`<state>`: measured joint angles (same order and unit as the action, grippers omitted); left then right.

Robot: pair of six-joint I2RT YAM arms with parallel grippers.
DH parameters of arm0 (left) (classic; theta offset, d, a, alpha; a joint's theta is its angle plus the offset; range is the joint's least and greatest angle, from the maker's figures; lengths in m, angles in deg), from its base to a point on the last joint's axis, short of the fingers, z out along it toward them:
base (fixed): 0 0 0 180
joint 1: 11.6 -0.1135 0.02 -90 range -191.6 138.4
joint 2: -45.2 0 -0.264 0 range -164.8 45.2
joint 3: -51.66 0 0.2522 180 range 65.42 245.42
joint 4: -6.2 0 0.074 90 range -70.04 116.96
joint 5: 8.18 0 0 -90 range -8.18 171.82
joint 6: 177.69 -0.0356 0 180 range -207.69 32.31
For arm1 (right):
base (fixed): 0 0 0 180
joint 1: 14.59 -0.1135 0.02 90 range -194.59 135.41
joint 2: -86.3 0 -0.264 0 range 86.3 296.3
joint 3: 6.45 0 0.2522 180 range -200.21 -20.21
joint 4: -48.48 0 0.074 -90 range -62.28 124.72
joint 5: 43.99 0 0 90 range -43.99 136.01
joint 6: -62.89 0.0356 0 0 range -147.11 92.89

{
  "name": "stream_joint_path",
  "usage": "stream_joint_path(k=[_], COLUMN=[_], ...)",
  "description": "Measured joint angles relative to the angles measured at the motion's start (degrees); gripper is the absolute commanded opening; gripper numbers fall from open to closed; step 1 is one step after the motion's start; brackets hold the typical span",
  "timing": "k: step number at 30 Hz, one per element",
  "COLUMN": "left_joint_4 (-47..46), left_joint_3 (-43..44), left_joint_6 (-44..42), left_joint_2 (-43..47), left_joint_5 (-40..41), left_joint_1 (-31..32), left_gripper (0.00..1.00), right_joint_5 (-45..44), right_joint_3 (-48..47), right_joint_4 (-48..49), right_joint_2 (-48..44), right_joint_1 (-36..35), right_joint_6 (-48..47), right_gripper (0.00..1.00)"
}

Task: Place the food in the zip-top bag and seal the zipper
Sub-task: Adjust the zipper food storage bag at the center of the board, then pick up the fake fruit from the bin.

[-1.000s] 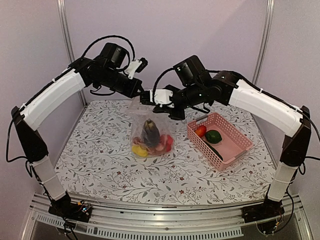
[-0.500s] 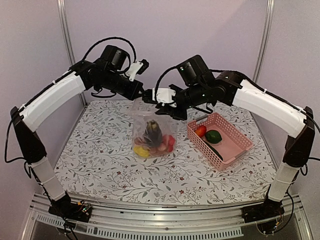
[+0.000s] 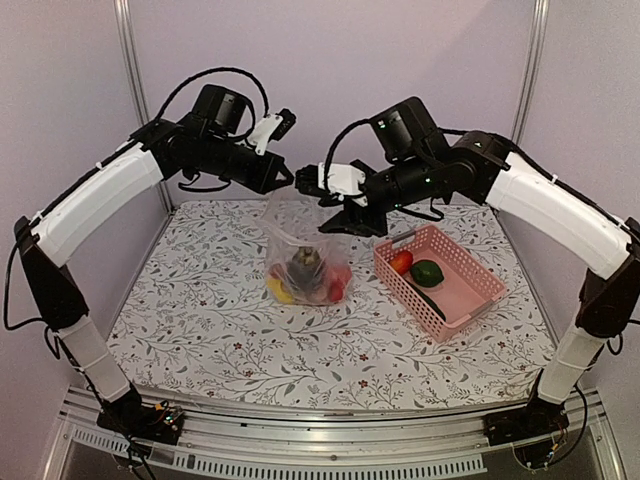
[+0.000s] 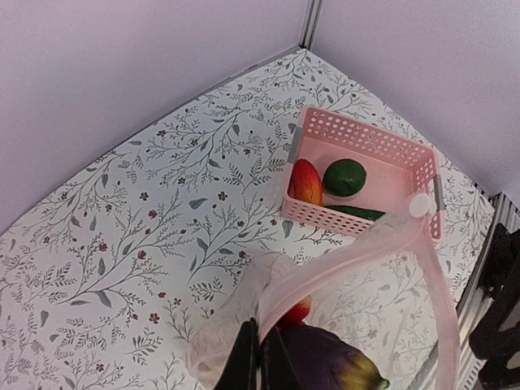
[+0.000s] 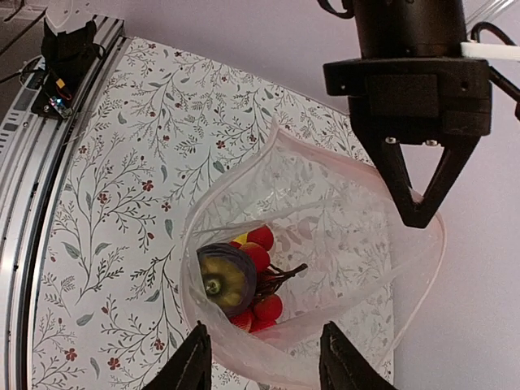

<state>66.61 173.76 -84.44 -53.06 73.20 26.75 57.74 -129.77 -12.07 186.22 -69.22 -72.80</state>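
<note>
The clear zip-top bag [image 5: 325, 203] is clamped at its rim by the left gripper [image 5: 418, 213]; the right gripper [image 5: 264, 361] is held apart at its open mouth. An eggplant [image 5: 221, 272] and red fruits [image 5: 262, 244] are seen inside. It is hung over the flowered table [image 3: 200, 300], lilac walls behind, beside a pink basket [image 3: 470, 290] holding an avocado.

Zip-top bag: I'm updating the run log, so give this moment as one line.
zip-top bag: held up, mouth open; left gripper: shut on rim; right gripper: open at rim; pink basket: food inside

The zip-top bag [image 3: 297, 226] is clear crinkly plastic, the basket [image 3: 408, 300] perforated pink plastic, the tablecloth [image 3: 200, 300] matt.
</note>
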Motion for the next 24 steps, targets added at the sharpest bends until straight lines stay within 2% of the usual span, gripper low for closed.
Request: stream_joint_path(k=[5,9,14,19,24], left_joint_4=[-2.62,-2.56,-2.47,-2.78,-4.13], left_joint_3=[-3.21,-5.07,-7.37,-7.41,-8.17], left_joint_6=[0.44,0.42,0.33,-0.04,-0.13], left_joint_2=[3.58,3.30,2.99,2.99,2.99], left_joint_5=[-1.03,-0.98,0.04,1.11,1.86], left_joint_1=[0.02,0.02,0.13,0.15,0.15], left_gripper=[0.00,0.00,0.00,0.00,0.00], right_joint_5=[2.49,6.08,8.70,9.53,9.84], right_joint_3=[-0.52,1.79,11.26,20.44,25.18], right_joint_4=[0.02,1.03,3.45,4.15,5.44], right_joint_2=[-5.09,-8.61,-11.45,-11.39,-10.01], right_joint_1=[3.32,12.07,24.61,33.29,39.67], right_joint_6=[1.62,3.76,6.71,9.42,11.67], right_gripper=[0.45,0.46,0.47,0.47,0.51])
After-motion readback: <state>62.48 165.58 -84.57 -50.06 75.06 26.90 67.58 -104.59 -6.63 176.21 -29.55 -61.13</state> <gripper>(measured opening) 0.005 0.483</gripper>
